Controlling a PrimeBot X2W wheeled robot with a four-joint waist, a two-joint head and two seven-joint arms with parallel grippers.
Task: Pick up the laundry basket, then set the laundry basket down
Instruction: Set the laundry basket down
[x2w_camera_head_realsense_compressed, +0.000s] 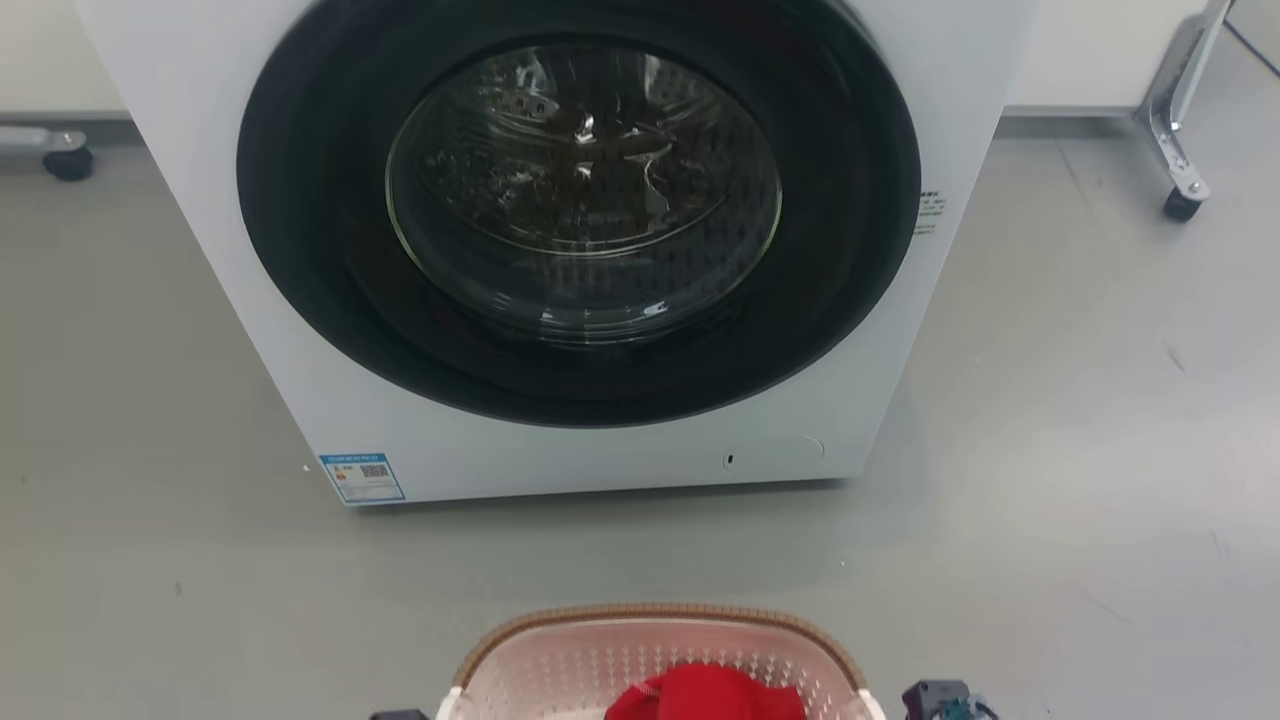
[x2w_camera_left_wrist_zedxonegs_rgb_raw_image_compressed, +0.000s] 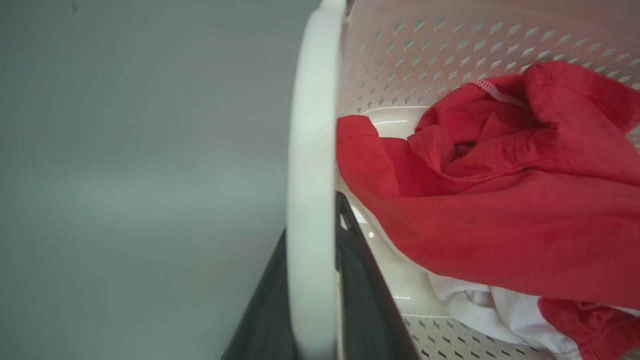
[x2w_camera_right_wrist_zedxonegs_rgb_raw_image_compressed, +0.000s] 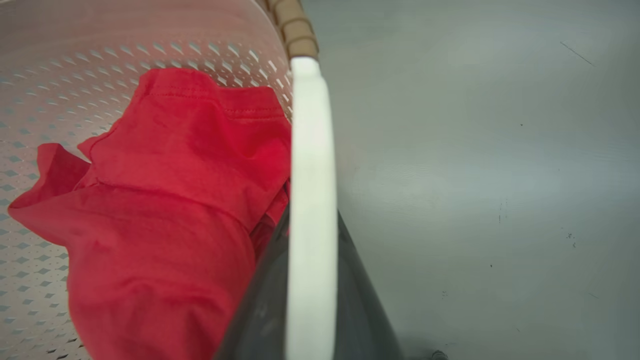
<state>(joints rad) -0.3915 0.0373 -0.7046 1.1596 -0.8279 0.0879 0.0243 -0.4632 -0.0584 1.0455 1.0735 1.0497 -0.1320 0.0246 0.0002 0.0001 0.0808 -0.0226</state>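
Note:
The laundry basket (x2w_camera_head_realsense_compressed: 655, 612) is cream-white with perforated walls and a brown woven rim, low in the middle of the head view, in front of the washing machine. A red garment (x2w_camera_head_realsense_compressed: 705, 692) lies inside it, over a white cloth (x2w_camera_left_wrist_zedxonegs_rgb_raw_image_compressed: 500, 310). My left gripper (x2w_camera_left_wrist_zedxonegs_rgb_raw_image_compressed: 312, 220) is shut on the basket's white left handle (x2w_camera_left_wrist_zedxonegs_rgb_raw_image_compressed: 312, 125), with one dark finger on each side. My right gripper (x2w_camera_right_wrist_zedxonegs_rgb_raw_image_compressed: 312, 215) clamps the white right handle (x2w_camera_right_wrist_zedxonegs_rgb_raw_image_compressed: 310, 150) the same way. Whether the basket rests on the floor or hangs above it cannot be told.
A white front-loading washing machine (x2w_camera_head_realsense_compressed: 600, 460) with its round dark door (x2w_camera_head_realsense_compressed: 580, 200) closed stands just beyond the basket. A chrome wheeled stand leg (x2w_camera_head_realsense_compressed: 1180, 150) is at the far right and a caster (x2w_camera_head_realsense_compressed: 68, 160) at the far left. Grey floor (x2w_camera_head_realsense_compressed: 1080, 480) spreads on both sides.

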